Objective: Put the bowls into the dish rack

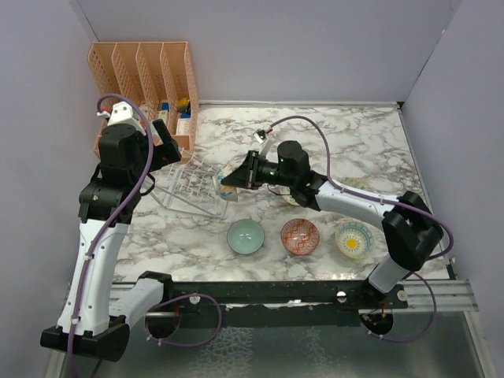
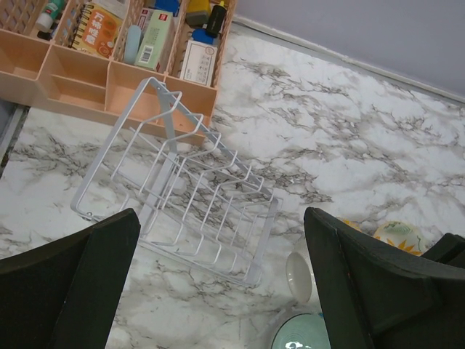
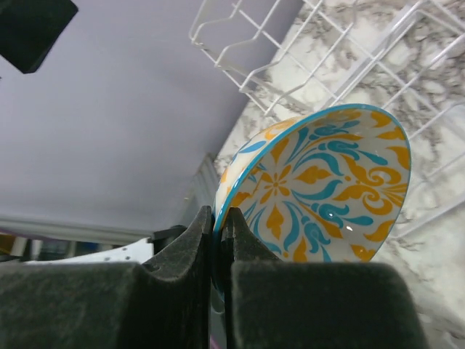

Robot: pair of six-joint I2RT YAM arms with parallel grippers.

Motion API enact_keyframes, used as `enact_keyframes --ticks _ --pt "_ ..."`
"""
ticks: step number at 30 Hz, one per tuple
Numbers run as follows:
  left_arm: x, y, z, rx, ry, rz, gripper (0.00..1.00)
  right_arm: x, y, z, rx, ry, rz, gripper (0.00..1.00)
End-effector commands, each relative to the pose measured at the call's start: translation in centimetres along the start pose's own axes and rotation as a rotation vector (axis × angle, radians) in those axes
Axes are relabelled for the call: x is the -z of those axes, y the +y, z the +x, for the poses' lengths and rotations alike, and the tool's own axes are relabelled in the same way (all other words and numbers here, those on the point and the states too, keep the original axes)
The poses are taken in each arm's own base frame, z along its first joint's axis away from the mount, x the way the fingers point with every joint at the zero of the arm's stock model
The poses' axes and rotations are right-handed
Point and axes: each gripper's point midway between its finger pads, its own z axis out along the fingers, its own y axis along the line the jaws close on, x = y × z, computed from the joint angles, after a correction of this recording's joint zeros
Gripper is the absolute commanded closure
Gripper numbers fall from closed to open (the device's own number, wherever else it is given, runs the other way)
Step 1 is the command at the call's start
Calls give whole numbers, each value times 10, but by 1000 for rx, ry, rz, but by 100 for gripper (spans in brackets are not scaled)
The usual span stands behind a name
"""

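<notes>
- We see the right gripper (image 3: pixel 218 243) clenched on the rim of the blue-and-orange floral bowl (image 3: pixel 320 185), one finger on either side of the bowl's wall.
- The bowl is held up on its edge, off the marble table (image 1: pixel 354 150), with its patterned inside facing the right wrist camera.
- From above, the held bowl hangs just beside the end of the dish rack (image 1: pixel 193 187) nearest the right arm. We cannot tell whether it touches the wires.
- The dish rack lies on the table between the two arms. Its far end is close to the orange organizer (image 1: pixel 142 67), which stands in the back left corner.
- In the left wrist view we find the left gripper (image 2: pixel 220 218) released, with its two fingers (image 2: pixel 73 291) spread wide. It hovers above the rack and holds nothing.
- Three bowls stand in a row on the marble on the near side of the table, outside the rack. These are the teal bowl (image 1: pixel 246 236), the red-patterned bowl (image 1: pixel 300 236) and the yellow-centred bowl (image 1: pixel 354 239).
- The teal bowl is the one nearest the rack, and the yellow-centred one sits furthest to the right.
- A cream bowl with orange flowers (image 2: pixel 396 236) rests on the table beside the right arm. It is partly hidden from the top camera.
- We can make out small boxes and bottles in the organizer's compartments, though most of the labels are too small to read.
</notes>
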Motion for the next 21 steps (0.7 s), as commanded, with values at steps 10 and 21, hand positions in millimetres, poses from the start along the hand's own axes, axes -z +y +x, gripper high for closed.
enact_keyframes --ticks 10,21 --pt "8 -8 -17 -13 -32 25 1 18 32 -67 -342 -417 -187 99" --pt "1 -17 -11 -40 5 45 1 0 10 -65 -602 -480 -266 99"
